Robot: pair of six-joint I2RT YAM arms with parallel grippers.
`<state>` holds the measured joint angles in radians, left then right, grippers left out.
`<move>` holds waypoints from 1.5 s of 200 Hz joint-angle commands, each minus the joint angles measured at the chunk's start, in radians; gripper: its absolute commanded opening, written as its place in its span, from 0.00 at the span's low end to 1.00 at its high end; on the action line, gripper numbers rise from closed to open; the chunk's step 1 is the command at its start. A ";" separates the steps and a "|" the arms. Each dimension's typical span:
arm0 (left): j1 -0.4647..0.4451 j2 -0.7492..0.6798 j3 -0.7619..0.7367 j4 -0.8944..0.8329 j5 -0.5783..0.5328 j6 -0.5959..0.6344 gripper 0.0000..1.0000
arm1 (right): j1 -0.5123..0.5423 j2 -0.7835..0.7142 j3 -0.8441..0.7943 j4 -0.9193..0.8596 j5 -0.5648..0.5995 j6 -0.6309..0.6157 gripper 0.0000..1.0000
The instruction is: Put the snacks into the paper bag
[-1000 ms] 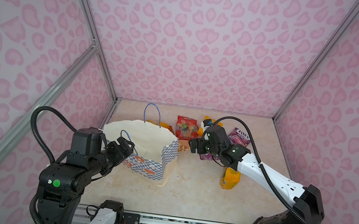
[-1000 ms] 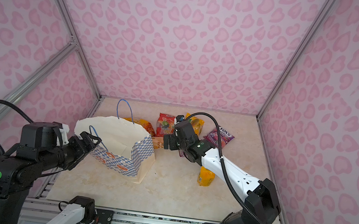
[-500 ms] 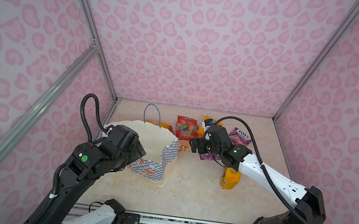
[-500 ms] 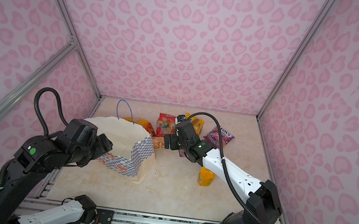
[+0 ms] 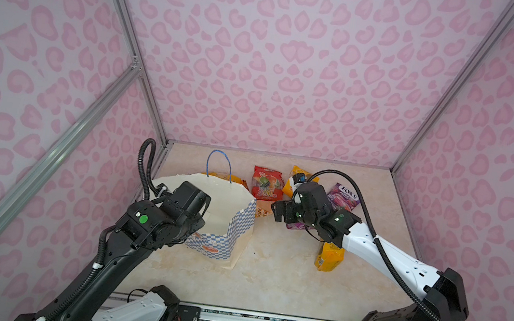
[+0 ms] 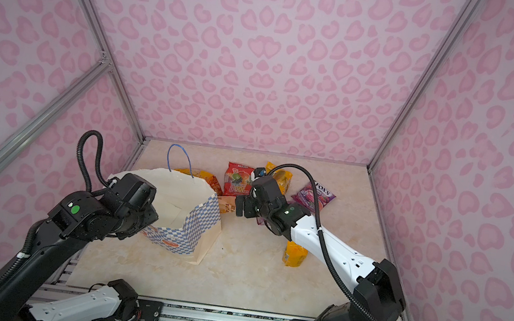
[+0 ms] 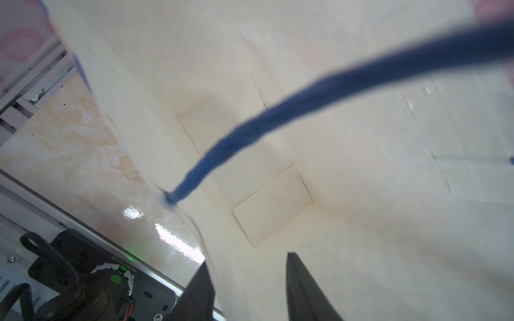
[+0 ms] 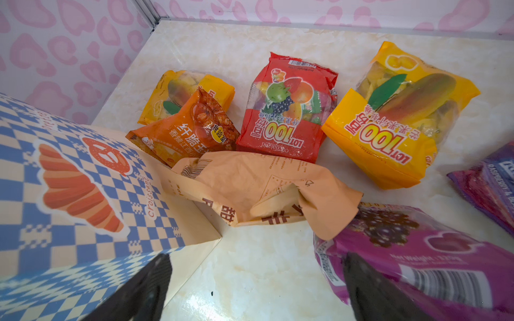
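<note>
moved: your left end effector [image 7: 247, 259] now straddles paper bag [image 5: 239, 227] rim
left jaws: half narrowed, gap left
right end effector [image 8: 257, 257]: wide, empty, over table [image 8: 278, 41]

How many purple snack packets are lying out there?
2. The FOX'S packet lies toward the back right; the grape packet lies by the right claw. Others may hide behind the paper bag.
</note>
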<state>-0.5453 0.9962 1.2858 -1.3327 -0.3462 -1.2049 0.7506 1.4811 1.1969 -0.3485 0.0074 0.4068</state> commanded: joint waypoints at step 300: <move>0.616 0.111 0.027 0.327 -0.047 0.679 0.03 | 0.181 0.261 0.208 -0.133 0.035 0.172 0.99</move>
<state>0.0212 1.0607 1.3163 -1.1336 -0.5064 -0.5919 0.9318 1.6917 1.3556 -0.4618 0.0532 0.5480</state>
